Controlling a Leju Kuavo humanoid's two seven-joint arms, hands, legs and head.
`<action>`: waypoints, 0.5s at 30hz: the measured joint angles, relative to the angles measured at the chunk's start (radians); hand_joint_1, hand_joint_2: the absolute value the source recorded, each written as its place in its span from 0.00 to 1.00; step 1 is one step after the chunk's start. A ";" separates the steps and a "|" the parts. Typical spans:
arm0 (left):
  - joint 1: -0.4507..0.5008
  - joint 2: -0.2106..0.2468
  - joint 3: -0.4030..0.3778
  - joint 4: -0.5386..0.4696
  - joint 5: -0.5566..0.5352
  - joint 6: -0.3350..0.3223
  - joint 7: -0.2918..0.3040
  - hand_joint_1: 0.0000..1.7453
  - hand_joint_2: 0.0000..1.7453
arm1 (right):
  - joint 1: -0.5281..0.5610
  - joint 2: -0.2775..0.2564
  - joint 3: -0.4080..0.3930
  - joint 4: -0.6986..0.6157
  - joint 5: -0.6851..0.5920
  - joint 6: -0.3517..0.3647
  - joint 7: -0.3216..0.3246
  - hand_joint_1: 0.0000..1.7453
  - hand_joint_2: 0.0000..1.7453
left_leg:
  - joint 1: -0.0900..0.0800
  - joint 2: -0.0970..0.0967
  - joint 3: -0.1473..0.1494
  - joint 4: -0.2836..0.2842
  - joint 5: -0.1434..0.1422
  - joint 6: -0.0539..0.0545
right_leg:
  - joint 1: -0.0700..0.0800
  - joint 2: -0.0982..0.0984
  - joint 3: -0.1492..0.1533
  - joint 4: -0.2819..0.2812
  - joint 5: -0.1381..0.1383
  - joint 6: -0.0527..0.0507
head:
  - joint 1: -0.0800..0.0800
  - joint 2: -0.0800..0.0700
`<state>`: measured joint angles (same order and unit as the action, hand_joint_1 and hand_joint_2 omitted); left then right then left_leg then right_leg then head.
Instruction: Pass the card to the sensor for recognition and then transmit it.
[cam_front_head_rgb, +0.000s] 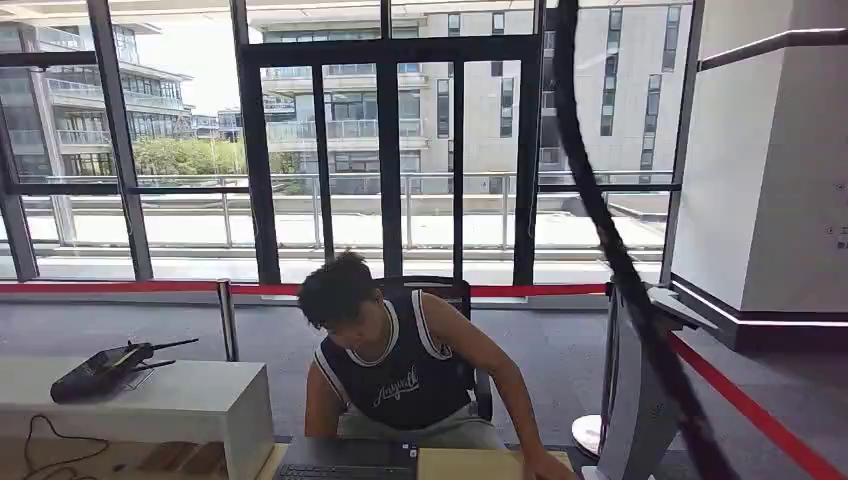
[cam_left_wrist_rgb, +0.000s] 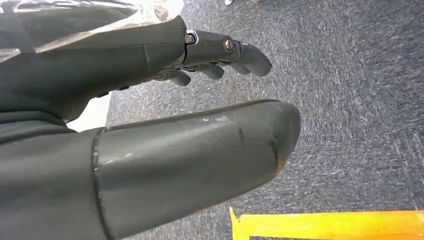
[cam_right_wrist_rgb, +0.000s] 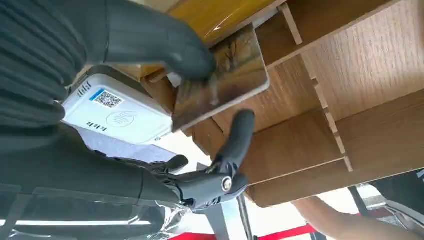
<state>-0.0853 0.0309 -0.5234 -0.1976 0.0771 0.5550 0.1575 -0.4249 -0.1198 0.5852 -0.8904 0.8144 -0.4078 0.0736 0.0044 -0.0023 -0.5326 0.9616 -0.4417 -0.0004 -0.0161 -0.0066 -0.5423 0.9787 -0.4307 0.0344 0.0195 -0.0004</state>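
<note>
Item: right hand (cam_right_wrist_rgb: 165, 100). It is open around the card (cam_right_wrist_rgb: 222, 80), with the thick thumb over the card's face and a dark finger (cam_right_wrist_rgb: 239, 135) clear of it. There is no grip yet; the card's far end is sitting in the wooden rack.

Item: card. Brown, glossy, rounded corners. It is standing in the wooden rack, close to the white sensor (cam_right_wrist_rgb: 117, 115), the small box with a blue label and a square code on its lid. The card's near edge is overlapping the sensor's corner in the right wrist view; whether they are touching I cannot tell.

Item: wooden rack (cam_right_wrist_rgb: 350, 100). Slotted dividers are standing just behind the card.

Item: left hand (cam_left_wrist_rgb: 215, 55). It is hanging over grey carpet with fingers apart, holding nothing.

Item: person (cam_front_head_rgb: 395, 370). Seated across the desk, leaning down, one arm reaching toward the desk edge.

Risks, as I judge them: there is no pinch yet, so a nudge against the rack's dividers could be twisting the card loose. A card held off the sensor's centre may not be reading. The person's reaching arm could be crowding the handover.
</note>
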 joint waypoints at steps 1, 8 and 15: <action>0.000 0.000 0.000 0.000 0.000 0.000 0.000 0.00 0.00 | 0.000 0.000 0.000 0.000 -0.005 0.001 -0.003 1.00 1.00 | 0.000 0.000 0.000 0.000 0.000 0.000 | 0.000 0.000 0.000 0.000 0.000 0.000 | 0.000 0.000; 0.000 0.000 -0.001 0.000 0.003 0.002 0.000 0.00 0.00 | -0.006 0.002 -0.002 0.009 -0.019 0.002 -0.016 1.00 1.00 | 0.000 0.000 0.000 0.000 0.000 0.000 | 0.000 0.000 0.000 0.000 0.000 0.000 | 0.000 0.000; 0.000 -0.001 -0.016 0.000 0.003 0.002 0.006 0.00 0.00 | -0.013 0.006 -0.002 0.024 -0.024 0.000 -0.018 1.00 1.00 | 0.000 0.000 0.000 0.000 0.000 0.000 | 0.000 0.000 0.000 0.000 0.000 0.000 | 0.000 0.000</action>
<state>-0.0855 0.0301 -0.5398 -0.1976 0.0801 0.5573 0.1636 -0.4380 -0.1133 0.5833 -0.8667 0.7904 -0.4078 0.0561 0.0044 -0.0023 -0.5326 0.9616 -0.4418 -0.0004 -0.0161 -0.0066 -0.5422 0.9787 -0.4307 0.0344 0.0198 -0.0004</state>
